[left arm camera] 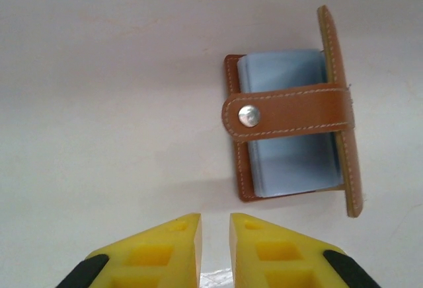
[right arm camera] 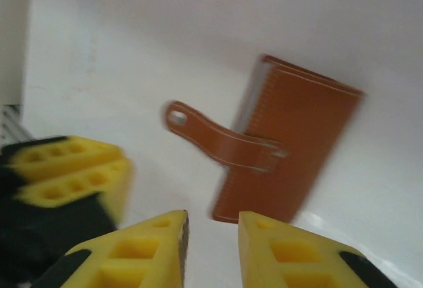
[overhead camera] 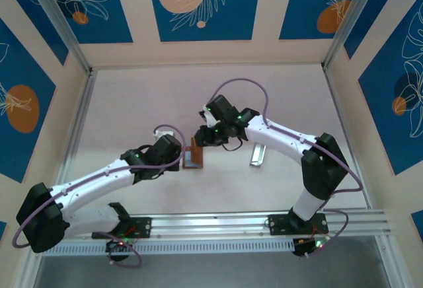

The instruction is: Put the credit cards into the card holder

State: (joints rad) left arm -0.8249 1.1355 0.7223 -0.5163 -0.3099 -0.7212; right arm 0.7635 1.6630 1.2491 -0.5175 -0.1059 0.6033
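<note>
The left end effector [left arm camera: 215, 248] sits just left of the card holder [left arm camera: 291, 123]. Its yellow fingers [left arm camera: 165, 255] are almost together, with a thin gap, and they hold nothing. The card holder lies on the white worktop [left arm camera: 99, 70]. One brown flap stands up on its edge. The strap [left arm camera: 297, 111] with a shiny snap button [left arm camera: 248, 115] crosses the blue-grey inside. A silvery credit card [overhead camera: 256, 154] lies right of the card holder, apart from it. The right end effector [right arm camera: 211, 248] hangs close at the card holder's far side, fingers a little apart and empty.
</note>
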